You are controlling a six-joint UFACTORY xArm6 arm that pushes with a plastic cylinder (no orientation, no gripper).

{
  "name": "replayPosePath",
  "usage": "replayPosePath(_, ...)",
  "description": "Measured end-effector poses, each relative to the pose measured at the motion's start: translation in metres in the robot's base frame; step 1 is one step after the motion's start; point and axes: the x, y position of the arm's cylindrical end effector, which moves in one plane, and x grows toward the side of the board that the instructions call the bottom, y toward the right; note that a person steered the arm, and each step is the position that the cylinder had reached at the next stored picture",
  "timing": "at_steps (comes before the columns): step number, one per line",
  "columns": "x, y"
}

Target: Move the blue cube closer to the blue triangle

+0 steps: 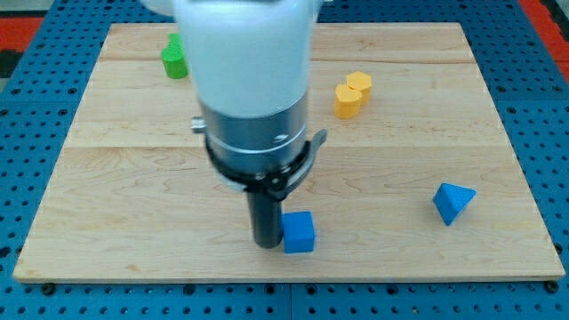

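The blue cube (299, 233) lies near the view's bottom, at the middle of the wooden board (427, 116). The blue triangle (453, 202) lies far to its right, near the board's right edge. My tip (267, 244) stands right at the cube's left side, touching it or nearly so. The arm's white and grey body hangs above it and hides the board's middle top.
Two yellow blocks (353, 94), a heart and a hexagon, lie close together at the upper right of the middle. A green block (174, 58) sits at the upper left, partly hidden by the arm. The board rests on a blue perforated table (551, 107).
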Motion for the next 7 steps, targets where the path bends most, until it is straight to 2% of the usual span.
replayPosePath(1,-0.01,0.03)
replayPosePath(4,0.011,0.031)
replayPosePath(7,0.002,0.101)
